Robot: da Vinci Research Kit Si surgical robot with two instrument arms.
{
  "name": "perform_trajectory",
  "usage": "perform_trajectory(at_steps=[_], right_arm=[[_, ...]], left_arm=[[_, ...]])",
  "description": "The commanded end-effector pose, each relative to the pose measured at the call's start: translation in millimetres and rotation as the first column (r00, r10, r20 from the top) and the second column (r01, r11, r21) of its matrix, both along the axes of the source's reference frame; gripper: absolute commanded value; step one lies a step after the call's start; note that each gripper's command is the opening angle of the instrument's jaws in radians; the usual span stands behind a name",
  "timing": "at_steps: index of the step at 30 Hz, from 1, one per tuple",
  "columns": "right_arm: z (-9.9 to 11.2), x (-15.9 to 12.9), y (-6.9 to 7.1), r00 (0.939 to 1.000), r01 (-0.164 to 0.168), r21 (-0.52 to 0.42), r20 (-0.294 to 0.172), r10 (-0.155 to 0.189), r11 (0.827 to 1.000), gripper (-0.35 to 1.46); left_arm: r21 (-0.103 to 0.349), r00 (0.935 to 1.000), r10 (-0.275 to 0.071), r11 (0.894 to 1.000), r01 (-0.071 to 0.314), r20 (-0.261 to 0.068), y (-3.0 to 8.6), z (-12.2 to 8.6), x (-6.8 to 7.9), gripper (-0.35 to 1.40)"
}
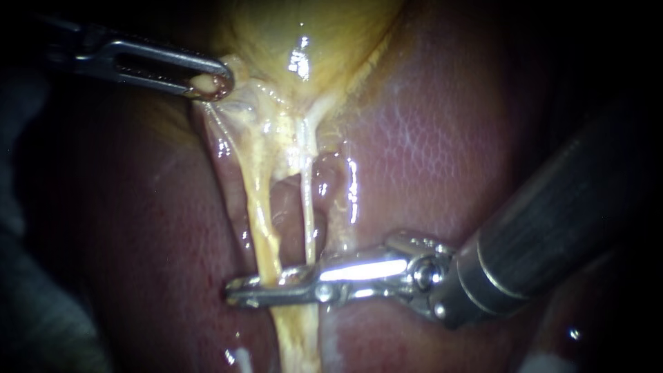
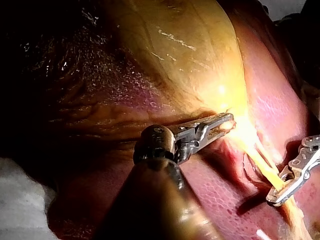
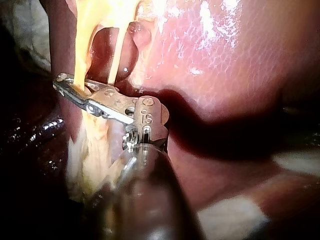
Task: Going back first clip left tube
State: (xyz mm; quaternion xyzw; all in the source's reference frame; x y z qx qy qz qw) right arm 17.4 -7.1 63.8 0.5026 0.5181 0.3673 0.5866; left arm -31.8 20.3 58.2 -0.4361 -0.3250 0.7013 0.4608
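Steel right instrument: shaft enters from 2 to 3 o'clock and the jaws point toward 9 o'clock, low in the endoscope view. The jaws are nearly together and clasp the left tube from both sides.
Left tube: thick, yellow, running from the gallbladder neck toward 6 o'clock.
Right tube: thinner and paler, just beside it at its 3 o'clock, passing out of sight behind the same jaws.
Left instrument: at 10 o'clock, jaws pinched on tissue at the gallbladder's edge.
Gallbladder: yellow, at 12 o'clock.
Liver: pink-red, glistening, surrounding all.
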Motion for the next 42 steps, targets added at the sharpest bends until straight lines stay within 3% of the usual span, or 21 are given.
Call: perform_trajectory(at_steps=[1, 4, 8, 10, 13, 17, 20, 24, 26, 30, 32, 36, 37, 42], right_arm=[[0.0, 0.1, 0.0, 1.0, -0.001, -0.019, -0.004, 0.001, 1.0, -0.35], [0.1, 0.5, 0.1, 0.9999, -0.002, -0.06, -0.012, 0.002, 0.998, 0.02], [0.5, 1.1, 0.2, 0.9998, -0.002, -0.119, -0.021, 0.0, 0.993, 0.33], [0.6, 1.1, 0.3, 0.9998, -0.01, -0.15, -0.017, 0.007, 0.989, 0.38], [0.9, 1.1, 0.6, 0.9991, -0.022, -0.22, 0.029, 0.029, 0.975, 0.44], [1.2, 0.9, 1.0, 0.9921, -0.003, -0.337, 0.117, 0.045, 0.941, 0.48], [1.1, 0.7, 1.2, 0.9876, 0.017, -0.394, 0.15, 0.046, 0.919, 0.49], [0.4, -0.2, 1.7, 0.9858, 0.045, -0.478, 0.163, 0.038, 0.877, 0.5], [-0.1, -0.8, 2.2, 0.986, 0.057, -0.499, 0.164, 0.03, 0.865, 0.5], [-2.0, -2.9, 3.0, 0.9861, 0.105, -0.589, 0.166, -0.008, 0.801, 0.5], [-3.3, -4.4, 3.6, 0.9853, 0.116, -0.641, 0.171, -0.007, 0.759, 0.5], [-6.8, -7.9, 5.1, 0.9832, 0.131, -0.702, 0.183, -0.001, 0.701, 0.5], [-7.9, -9.0, 5.6, 0.9815, 0.143, -0.718, 0.192, -0.004, 0.681, 0.5], [-11.4, -13.1, 7.3, 0.9673, 0.212, -0.747, 0.252, -0.026, 0.631, 0.5]], left_arm=[[0.0, 1.0, 0.0, 1.0, 0.0, 0.0, 0.0, 0.0, 0.0, -0.35], [0.0, 1.0, 0.0, 1.0, 0.0, 0.0, 0.0, 0.0, 0.0, -0.35], [0.0, 1.0, 0.0, 1.0, 0.0, 0.0, 0.0, 0.0, 0.0, -0.35], [0.0, 1.0, 0.0, 1.0, 0.0, 0.0, 0.0, 0.0, 0.0, -0.35], [0.0, 1.0, 0.0, 1.0, 0.0, 0.0, 0.0, -0.1, 0.0, -0.35], [0.0, 1.0, -0.001, 1.0, 0.001, 0.0, -0.1, -0.1, 0.0, -0.35], [0.0, 1.0, 0.0, 1.0, 0.0, 0.0, -0.1, -0.1, 0.0, -0.35], [0.0, 1.0, 0.0, 1.0, 0.0, 0.0, -0.1, -0.1, 0.1, -0.35], [0.0, 1.0, 0.001, 1.0, -0.001, 0.0, -0.1, -0.1, 0.2, -0.35], [0.0, 1.0, 0.001, 1.0, -0.001, 0.001, -0.1, -0.2, 0.3, -0.35], [0.0, 1.0, 0.001, 1.0, -0.001, 0.001, -0.1, -0.2, 0.3, -0.35], [0.0, 1.0, 0.001, 1.0, -0.001, 0.001, -0.1, -0.2, 0.3, -0.35], [0.0, 1.0, 0.001, 1.0, -0.001, 0.001, -0.1, -0.2, 0.3, -0.35], [0.0, 1.0, 0.001, 1.0, -0.001, 0.001, -0.1, -0.2, 0.3, -0.35]])
